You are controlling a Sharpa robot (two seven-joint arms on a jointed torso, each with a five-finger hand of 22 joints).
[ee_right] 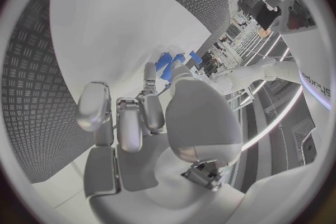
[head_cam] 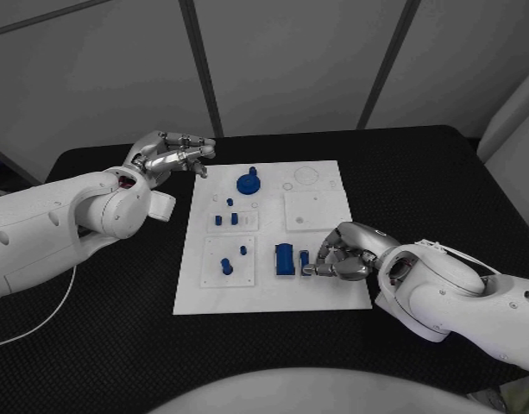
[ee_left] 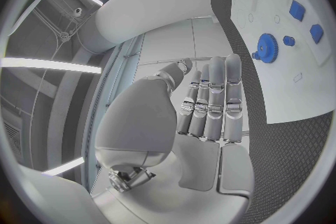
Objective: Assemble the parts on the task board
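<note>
- While the right robot hand [head_cam: 343,252] sits low over the near right part of the task board [head_cam: 318,295], its fingers curl around a small blue part [head_cam: 304,257]; it appears to be pinching that part, though the head view does not show the contact plainly.
- Just beside that small part, on the side away from the right robot hand, stands a larger blue block [head_cam: 286,259] on the task board, so the step in hand looks like seating or lifting the small part next to it.
- To do this well, the hand should keep the small part upright and move it straight along its seat's axis, since a tilt would likely jam it or knock the blue block.
- Pressure should be light and even; the task board is a loose-looking plate on the black table [head_cam: 115,345] and could slide if pushed sideways.
- The left robot hand [head_cam: 173,153] hovers off the far left corner of the task board, over the table, fingers held out and holding nothing.
- From there it could steady the task board's edge if the plate starts to shift, which would be a sensible precaution.
- Other parts wait on the task board: a round blue gear [head_cam: 249,182] near its far edge, and small blue pegs [head_cam: 226,266] in the panels left of the blue block.
- Those pegs stand close enough that the right arm's sweep should stay clear of them.
</note>
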